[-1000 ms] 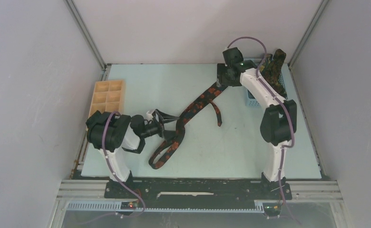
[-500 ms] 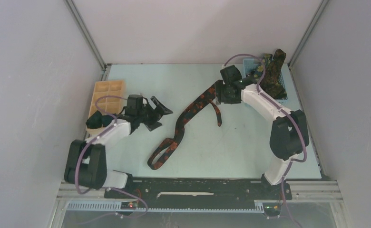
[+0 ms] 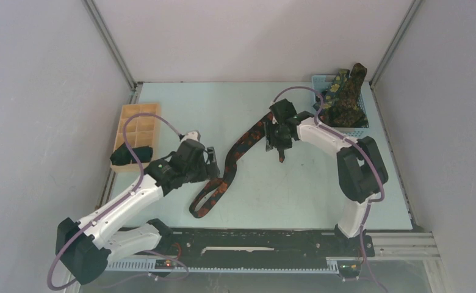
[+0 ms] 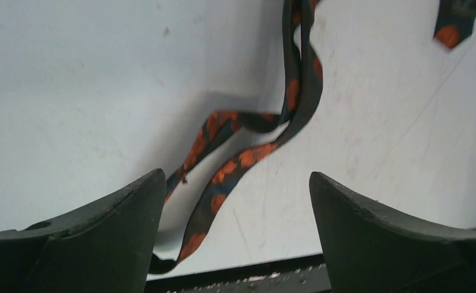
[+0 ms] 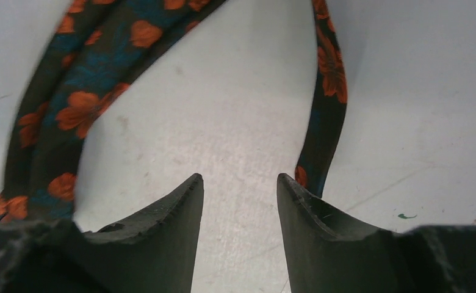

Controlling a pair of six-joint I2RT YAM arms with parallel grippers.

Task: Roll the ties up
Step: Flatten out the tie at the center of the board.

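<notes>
White walls box in the pale table (image 3: pixel 321 195), where the black tie (image 3: pixel 223 182) sprawls unrolled from 7 o'clock up toward 1 o'clock. In the last second my left end effector (image 4: pixel 237 177) has left the tie, swung toward the wooden tray (image 3: pixel 139 119) at 9 and come back beside the tie's middle, spread and empty. My right end effector (image 5: pixel 238 178) has dropped from the far edge to the tie's upper end, also parted on nothing. I judge rolling has yet to start; the green ties (image 3: pixel 345 97) wait in the basket (image 3: pixel 357 127) at 2.
</notes>
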